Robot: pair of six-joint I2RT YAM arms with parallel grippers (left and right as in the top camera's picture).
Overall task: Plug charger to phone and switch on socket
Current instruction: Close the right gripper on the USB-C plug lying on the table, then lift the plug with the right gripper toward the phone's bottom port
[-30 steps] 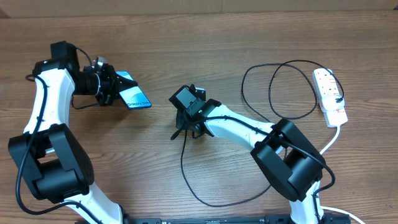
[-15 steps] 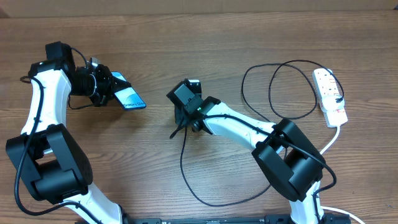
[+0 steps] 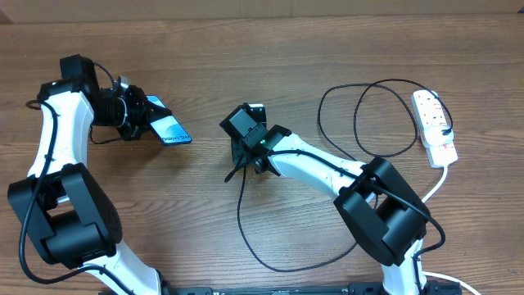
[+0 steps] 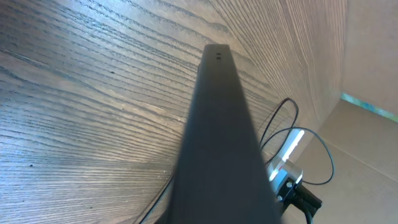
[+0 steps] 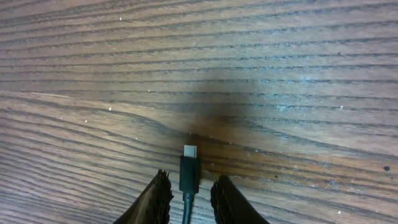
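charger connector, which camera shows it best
Right wrist: the charger connector sits close up, metal tip clear, between the right pincer fingers. Overhead shows only its cable, the end hidden under the arm. Left wrist catches just distant cable loops.

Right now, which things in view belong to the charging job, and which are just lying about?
Job:
phone, in the left gripper
charger
socket

Lying about:
cardboard wall at the table's far edge
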